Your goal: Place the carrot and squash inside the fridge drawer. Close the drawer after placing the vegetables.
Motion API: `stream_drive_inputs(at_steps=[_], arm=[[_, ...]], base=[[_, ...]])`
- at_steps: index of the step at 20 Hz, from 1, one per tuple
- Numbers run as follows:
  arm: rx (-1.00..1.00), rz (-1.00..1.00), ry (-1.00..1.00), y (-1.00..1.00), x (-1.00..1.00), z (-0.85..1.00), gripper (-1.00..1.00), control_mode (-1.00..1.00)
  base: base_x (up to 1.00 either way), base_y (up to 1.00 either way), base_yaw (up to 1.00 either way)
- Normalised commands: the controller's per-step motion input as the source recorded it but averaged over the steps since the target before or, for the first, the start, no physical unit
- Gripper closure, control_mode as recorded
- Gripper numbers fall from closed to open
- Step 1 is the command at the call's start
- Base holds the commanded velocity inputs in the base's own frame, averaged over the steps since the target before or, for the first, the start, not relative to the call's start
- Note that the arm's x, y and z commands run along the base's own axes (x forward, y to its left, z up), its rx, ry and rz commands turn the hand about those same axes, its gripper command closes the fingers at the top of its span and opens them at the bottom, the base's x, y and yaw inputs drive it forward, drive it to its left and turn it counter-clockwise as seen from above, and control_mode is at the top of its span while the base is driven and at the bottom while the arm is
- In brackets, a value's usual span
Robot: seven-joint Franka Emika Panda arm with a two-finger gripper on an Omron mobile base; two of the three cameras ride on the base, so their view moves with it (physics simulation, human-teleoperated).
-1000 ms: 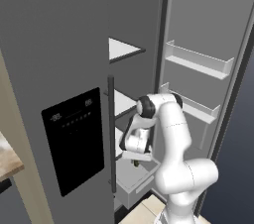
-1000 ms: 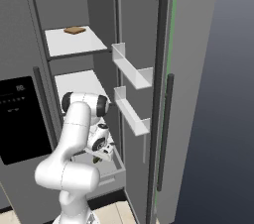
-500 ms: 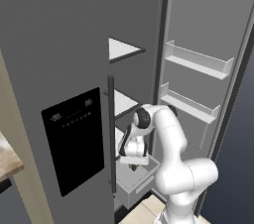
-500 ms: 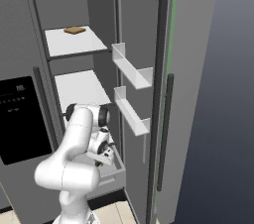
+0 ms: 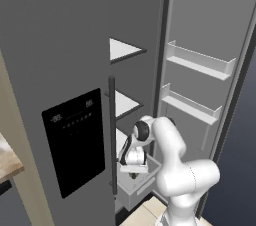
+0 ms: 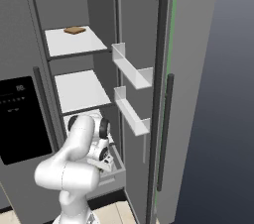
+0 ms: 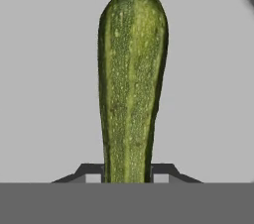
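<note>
One squash point(image 7: 131, 89) sits clamped in my end effector point(image 7: 127, 171), its long axis lying level with the fridge drawer point(image 5: 140, 186) floor beneath.

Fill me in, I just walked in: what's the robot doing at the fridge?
The white arm is reaching down into the open fridge drawer, pulled out below the white shelves. Its tool is shut on the squash, held over the drawer's pale floor. The fridge door stands open, and the drawer is not yet closed.
</note>
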Motion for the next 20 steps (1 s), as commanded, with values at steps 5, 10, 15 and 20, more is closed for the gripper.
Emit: stream_drive_inputs(at_steps=[5,10,15,20], arm=[[-0.01,0.00,0.02,0.00,0.00,-0.56,1.00,-1.00],[0.00,0.00,0.00,0.00,-0.23,-0.49,1.00,-1.00],[0.00,0.00,0.00,-0.12,-0.62,-0.33,-1.00,-1.00],[0.00,-0.01,0.00,-0.58,-1.00,-0.28,-1.00,-1.00]], base=[[0.00,0.00,0.00],[0.00,0.00,0.00],[0.00,0.00,0.00],[0.00,0.00,0.00]])
